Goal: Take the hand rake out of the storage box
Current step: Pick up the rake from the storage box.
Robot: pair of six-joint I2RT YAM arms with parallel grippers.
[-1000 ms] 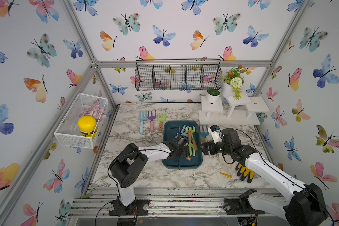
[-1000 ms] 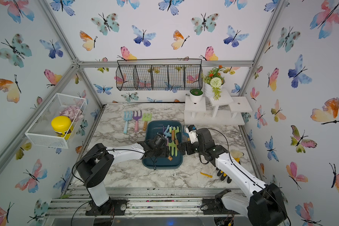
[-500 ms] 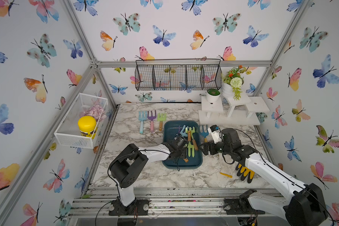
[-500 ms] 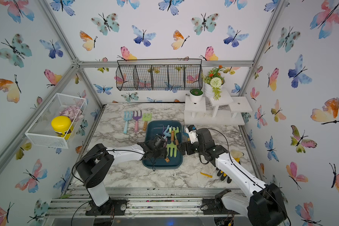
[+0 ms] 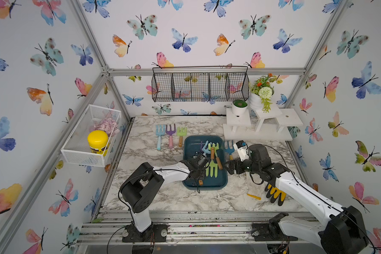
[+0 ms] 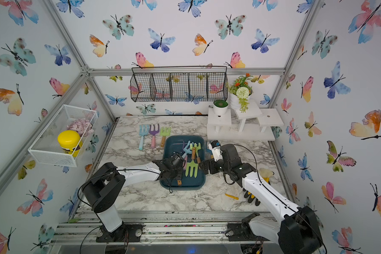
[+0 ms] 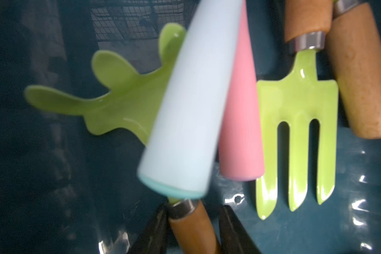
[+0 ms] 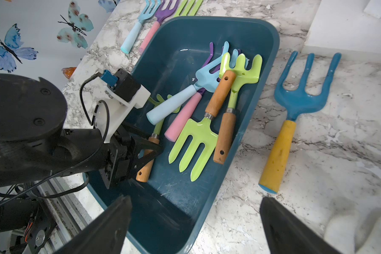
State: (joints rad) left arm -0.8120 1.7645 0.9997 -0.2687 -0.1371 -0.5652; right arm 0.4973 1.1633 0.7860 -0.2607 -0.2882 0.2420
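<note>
Left gripper (image 7: 194,217) astride the wooden handle (image 7: 191,237) of the green hand rake (image 7: 123,105); clamped or not, impossible to tell. Head low in the storage box (image 8: 271,55), crossed by a pale blue handle (image 7: 191,110). Likely light, stiff, smooth; wooden handle the place to grip. Low rim, bare marble (image 8: 317,154) beyond. Right gripper (image 8: 196,199) agape over the box's edge.

The left hand (image 5: 201,174) is inside the storage box (image 5: 220,185), over the hand rake (image 5: 200,182) handle. The right hand (image 5: 227,167) is just beside the box rim.
</note>
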